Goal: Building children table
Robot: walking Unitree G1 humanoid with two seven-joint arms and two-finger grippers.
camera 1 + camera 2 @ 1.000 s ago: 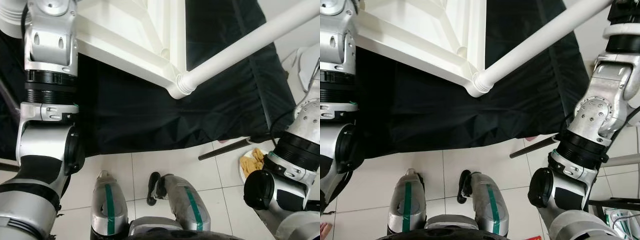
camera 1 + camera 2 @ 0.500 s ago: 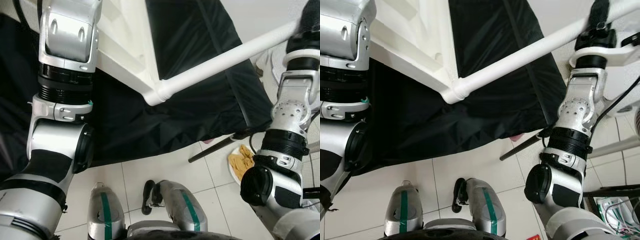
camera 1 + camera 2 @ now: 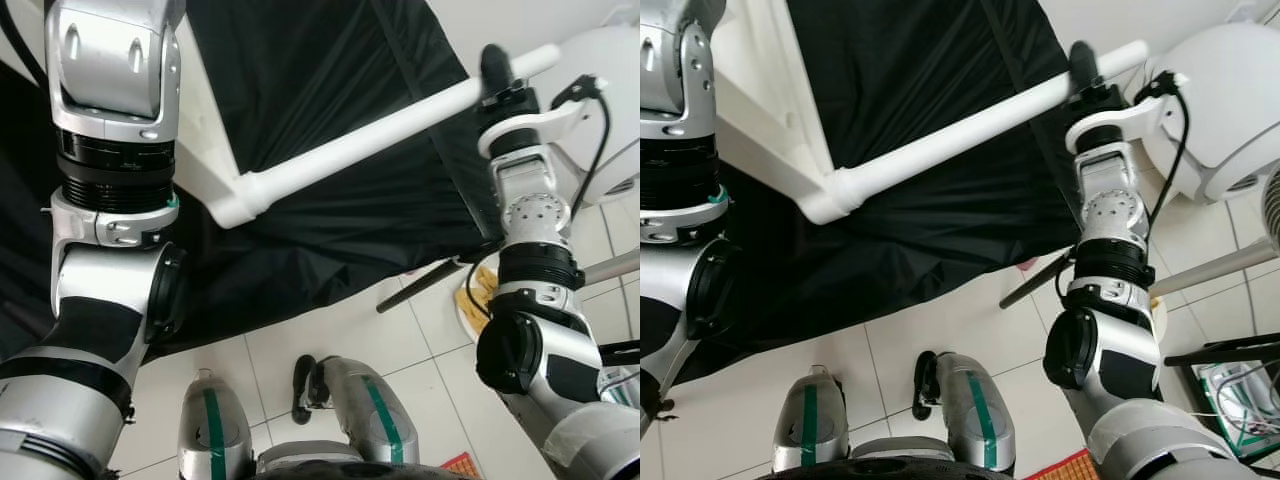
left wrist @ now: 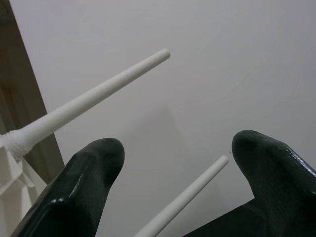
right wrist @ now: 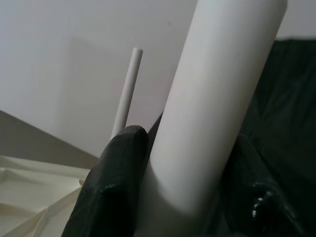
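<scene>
Gripping the white table leg [image 3: 370, 140] near its free end, the right gripper [image 3: 497, 80] has its two black fingers [image 5: 116, 182] pressed against either side of the round tube, clamped on it. That leg runs at a slant from the gripper down to a ribbed collar [image 3: 235, 205] at the corner of the white tabletop [image 3: 750, 120], which is turned so its ribbed underside shows; the leg is seated in that corner socket. The tabletop lies over a black sheet [image 3: 330, 60] spread on a raised table, and the corner with the leg sits above the sheet's near half.

The left arm [image 3: 110, 200] reaches out over the tabletop. The left gripper [image 4: 175, 168] has its fingers spread well apart with nothing between them, pointing at a plain wall; two more white legs [image 4: 89, 101] stand out beyond them, one screwed into a tabletop corner, and whether the other is screwed in cannot be seen.

A dark table leg stands under the sheet's near right corner, beside a plate of yellowish food [image 3: 478, 300]. The robot's two feet [image 3: 375, 405] stand on the tiles just short of the sheet's near edge. A white rounded appliance [image 3: 1225, 100] sits to the right, past the right arm.
</scene>
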